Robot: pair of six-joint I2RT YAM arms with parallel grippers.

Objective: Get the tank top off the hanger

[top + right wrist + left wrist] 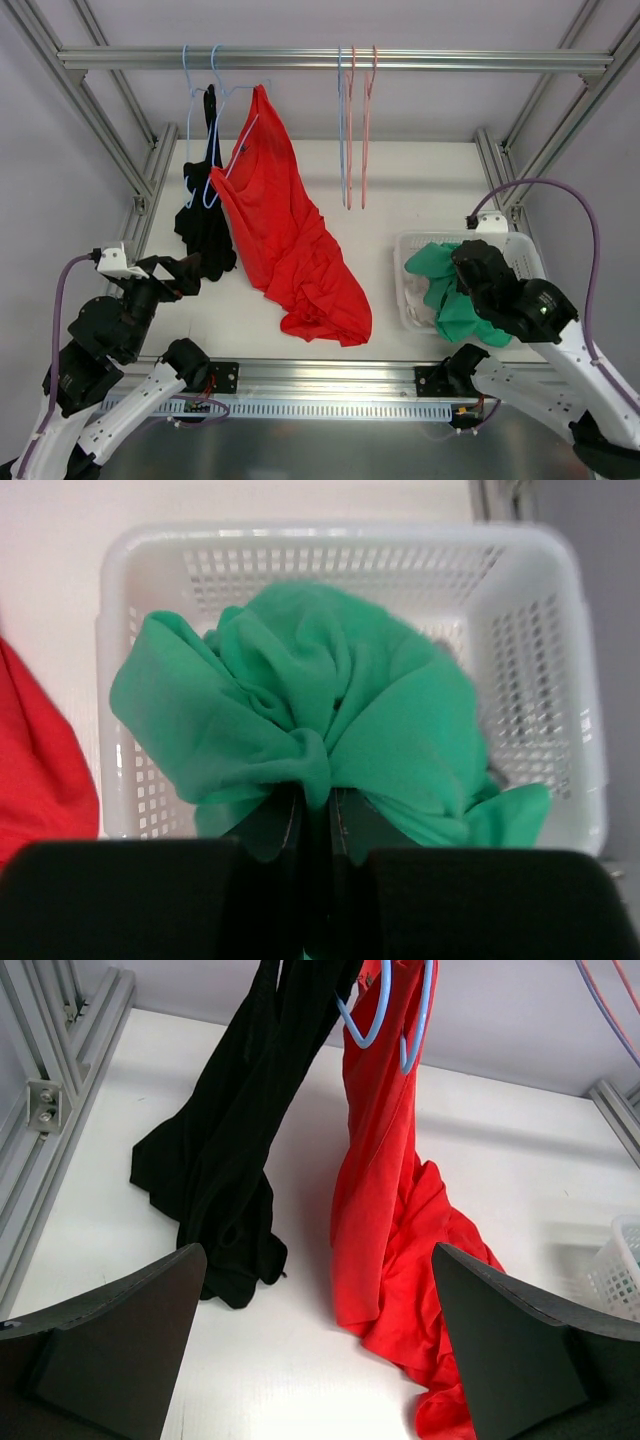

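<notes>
A red tank top [290,240] hangs from a light blue hanger [214,120] on the rail, its lower part heaped on the table; it also shows in the left wrist view [395,1210]. A black tank top [205,215] hangs on a second blue hanger beside it, also seen in the left wrist view [225,1150]. My left gripper [195,270] is open and empty, raised, just left of the black top. My right gripper [462,272] is shut on a green garment [310,710], holding it over the white basket [540,630].
Three empty hangers, one blue and two pink [355,130], hang at the rail's middle. The white basket [525,250] stands at the right of the table. Aluminium frame posts [150,170] flank both sides.
</notes>
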